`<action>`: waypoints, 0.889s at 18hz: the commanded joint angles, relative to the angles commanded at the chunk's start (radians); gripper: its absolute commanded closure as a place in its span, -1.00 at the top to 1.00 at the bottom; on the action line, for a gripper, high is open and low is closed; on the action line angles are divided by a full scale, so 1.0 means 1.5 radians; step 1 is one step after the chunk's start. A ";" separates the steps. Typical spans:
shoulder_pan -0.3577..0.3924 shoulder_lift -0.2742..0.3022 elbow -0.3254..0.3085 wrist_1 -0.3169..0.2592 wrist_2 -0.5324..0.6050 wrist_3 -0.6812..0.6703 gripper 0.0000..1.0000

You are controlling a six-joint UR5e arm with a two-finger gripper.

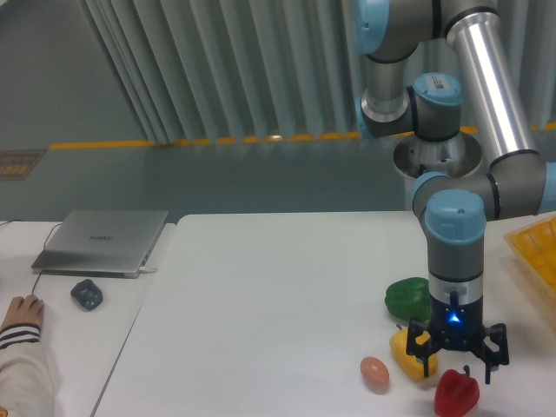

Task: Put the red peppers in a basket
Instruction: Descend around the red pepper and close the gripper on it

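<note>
Nothing's done yet: the red pepper [456, 393] sits on the white table [278, 295], just beside the yellow pepper [410, 354], well apart from the yellow basket [537, 254] at the right edge. It's glossy, lobed, with a dark stem. The gripper [458, 360] hovers right above it, jaws spread wide, holding nothing.
</note>
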 joint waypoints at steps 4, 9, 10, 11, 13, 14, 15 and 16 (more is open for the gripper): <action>0.000 0.001 0.000 0.000 0.001 0.000 1.00; 0.001 -0.009 0.006 0.001 0.003 0.004 1.00; 0.001 -0.014 0.006 0.002 0.004 0.005 1.00; 0.001 -0.013 0.007 0.001 0.004 0.005 1.00; 0.002 -0.011 0.007 0.001 0.003 0.005 1.00; 0.002 -0.011 0.007 0.001 0.003 0.005 1.00; 0.003 -0.011 0.007 0.001 0.003 0.006 1.00; 0.003 -0.013 0.007 0.001 0.003 0.007 1.00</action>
